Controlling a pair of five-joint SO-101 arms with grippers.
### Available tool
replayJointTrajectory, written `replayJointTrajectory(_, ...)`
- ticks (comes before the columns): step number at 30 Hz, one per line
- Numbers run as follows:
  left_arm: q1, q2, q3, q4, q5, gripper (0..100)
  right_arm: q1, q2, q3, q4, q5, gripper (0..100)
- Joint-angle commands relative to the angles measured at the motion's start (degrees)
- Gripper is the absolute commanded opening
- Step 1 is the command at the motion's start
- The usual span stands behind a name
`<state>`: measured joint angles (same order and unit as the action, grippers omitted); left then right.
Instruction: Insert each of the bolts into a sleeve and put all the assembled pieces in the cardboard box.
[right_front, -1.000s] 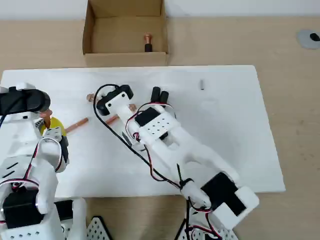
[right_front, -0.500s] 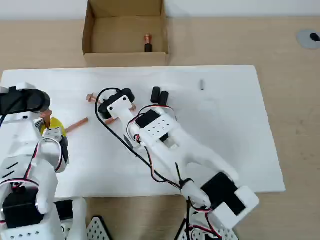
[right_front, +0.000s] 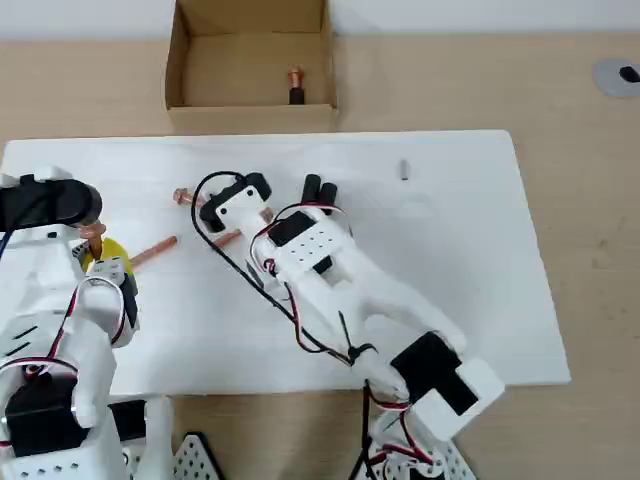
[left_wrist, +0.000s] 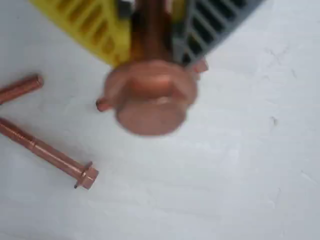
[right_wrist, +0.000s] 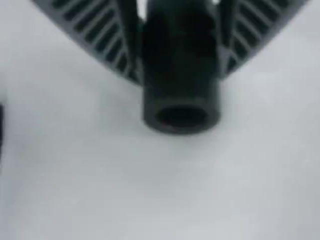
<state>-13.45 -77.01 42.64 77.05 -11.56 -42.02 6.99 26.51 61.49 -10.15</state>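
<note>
Copper bolt (left_wrist: 150, 97) within left gripper (left_wrist: 152, 42)

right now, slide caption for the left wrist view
Left gripper holds a copper bolt; a loose bolt lies on the white sheet.

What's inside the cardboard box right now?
One assembled piece, a copper bolt in a black sleeve, lies in the cardboard box by its near wall. That wall hides the floor strip right behind it.

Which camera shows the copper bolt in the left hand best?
The left wrist view: the bolt sits close up, head forward, clamped in the left hand. In the high view it is a small copper stub.
</note>
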Motion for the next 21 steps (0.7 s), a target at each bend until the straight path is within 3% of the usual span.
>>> replayJointTrajectory(1, -0.8, -0.5, -3.5, 0.1, -0.1, 1, -0.9, 3.2, -3.7, 2.8, 0.3, 0.9)
replayJointTrajectory(8, -0.8, -0.5, -3.5, -0.1, -0.1, 1, -1.3, -4.6, -13.4, 14.0, -2.5, 0.9)
replayJointTrajectory(21, -1.6, -0.5, -3.6, -5.3, 0.3, 1, -1.4, -30.9, -10.9, 14.2, -2.9, 0.9)
